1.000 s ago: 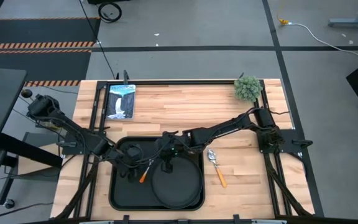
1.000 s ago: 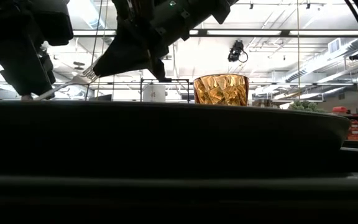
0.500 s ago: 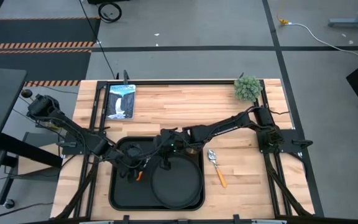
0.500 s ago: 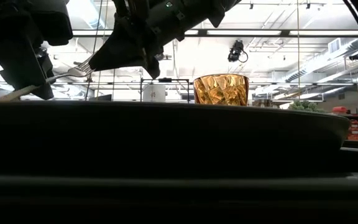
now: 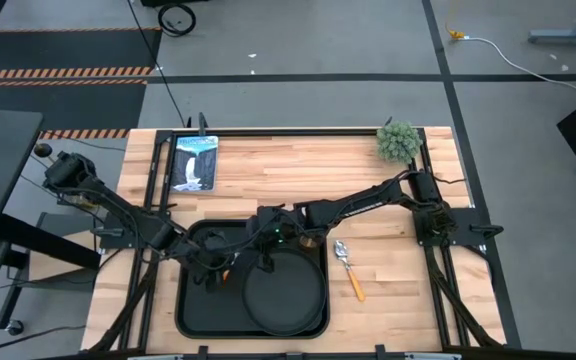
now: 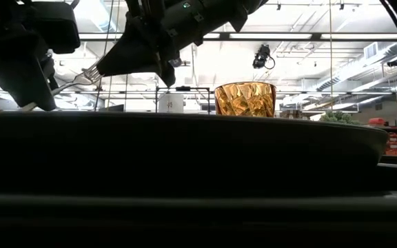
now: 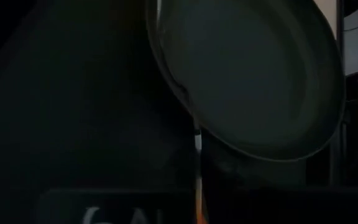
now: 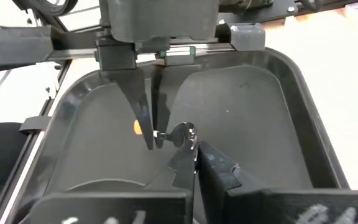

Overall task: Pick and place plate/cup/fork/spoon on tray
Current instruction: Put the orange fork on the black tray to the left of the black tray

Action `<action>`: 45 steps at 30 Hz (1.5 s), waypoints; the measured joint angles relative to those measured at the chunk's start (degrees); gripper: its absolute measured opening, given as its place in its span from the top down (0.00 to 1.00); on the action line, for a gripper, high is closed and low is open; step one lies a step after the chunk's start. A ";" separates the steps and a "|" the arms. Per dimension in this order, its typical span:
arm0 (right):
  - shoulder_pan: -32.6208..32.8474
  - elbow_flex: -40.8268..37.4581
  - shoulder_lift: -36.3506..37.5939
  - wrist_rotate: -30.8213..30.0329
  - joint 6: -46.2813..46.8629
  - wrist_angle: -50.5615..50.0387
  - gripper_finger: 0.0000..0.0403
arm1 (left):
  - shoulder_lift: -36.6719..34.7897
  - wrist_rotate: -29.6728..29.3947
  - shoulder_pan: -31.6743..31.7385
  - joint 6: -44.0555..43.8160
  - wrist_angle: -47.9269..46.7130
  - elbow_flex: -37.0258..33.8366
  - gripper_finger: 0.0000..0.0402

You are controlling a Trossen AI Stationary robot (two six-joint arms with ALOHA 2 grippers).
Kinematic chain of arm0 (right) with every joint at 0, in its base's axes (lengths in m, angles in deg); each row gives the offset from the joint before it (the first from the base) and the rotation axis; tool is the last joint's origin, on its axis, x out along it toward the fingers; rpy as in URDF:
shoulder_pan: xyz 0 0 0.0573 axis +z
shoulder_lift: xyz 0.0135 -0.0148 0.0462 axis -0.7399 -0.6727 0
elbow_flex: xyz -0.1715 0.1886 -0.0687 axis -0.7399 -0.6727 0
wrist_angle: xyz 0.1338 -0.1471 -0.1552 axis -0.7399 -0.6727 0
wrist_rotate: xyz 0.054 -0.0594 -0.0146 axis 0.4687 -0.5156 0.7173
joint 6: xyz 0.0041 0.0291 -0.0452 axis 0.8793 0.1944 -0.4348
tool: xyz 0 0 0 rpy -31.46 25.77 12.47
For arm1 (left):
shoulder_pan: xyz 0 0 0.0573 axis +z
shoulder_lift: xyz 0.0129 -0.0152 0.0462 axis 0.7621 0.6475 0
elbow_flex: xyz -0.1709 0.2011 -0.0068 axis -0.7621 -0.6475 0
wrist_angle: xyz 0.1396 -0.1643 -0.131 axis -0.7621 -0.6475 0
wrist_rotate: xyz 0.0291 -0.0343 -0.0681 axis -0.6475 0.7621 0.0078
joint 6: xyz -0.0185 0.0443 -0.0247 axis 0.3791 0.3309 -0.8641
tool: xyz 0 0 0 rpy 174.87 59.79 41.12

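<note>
Both hands pinch the fork (image 6: pixel 88 73) over the tray (image 5: pixel 193 315): right hand (image 6: pixel 109 67) at the tines, left hand (image 8: pixel 151 134) at the handle. Mistimed release could fling it.

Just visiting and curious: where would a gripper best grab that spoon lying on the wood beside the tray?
By the yellow-orange handle, straight down from above, fingers across it. The spoon lies flat on the table with bare wood either side; its rounded shiny bowl would likely slip. The right gripper holds the fork over the tray, beside the left gripper.
</note>
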 joint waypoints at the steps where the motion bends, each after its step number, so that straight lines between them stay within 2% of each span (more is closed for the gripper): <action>1: 0.00 0.00 0.00 0.21 0.11 0.08 0.95 | 0.02 -0.68 0.00 -0.12 -0.10 0.00 0.97; 12: -0.32 0.00 1.23 2.43 0.94 -2.73 0.72 | 0.07 -1.33 -0.55 -4.91 1.70 -0.06 0.97; 19: -0.44 0.02 5.79 3.15 -0.94 -14.18 0.62 | 0.07 -3.79 -4.75 -17.43 5.99 -3.38 0.97; 26: -0.09 0.02 7.54 -1.14 -3.95 -19.36 0.61 | 2.29 -11.52 -11.75 -36.85 7.24 -4.40 0.97; 34: -0.11 0.02 7.54 -1.81 -9.95 -19.36 0.61 | 12.92 -12.36 -15.79 -59.38 18.07 -4.48 0.96; 38: -0.13 0.02 7.54 -1.97 -12.82 -20.49 0.61 | 16.66 -13.42 -15.80 -65.40 22.12 -4.44 0.96; 45: -0.13 0.02 7.54 -1.96 -15.39 -22.92 0.61 | 18.78 -14.67 -15.58 -72.28 21.12 -3.76 0.96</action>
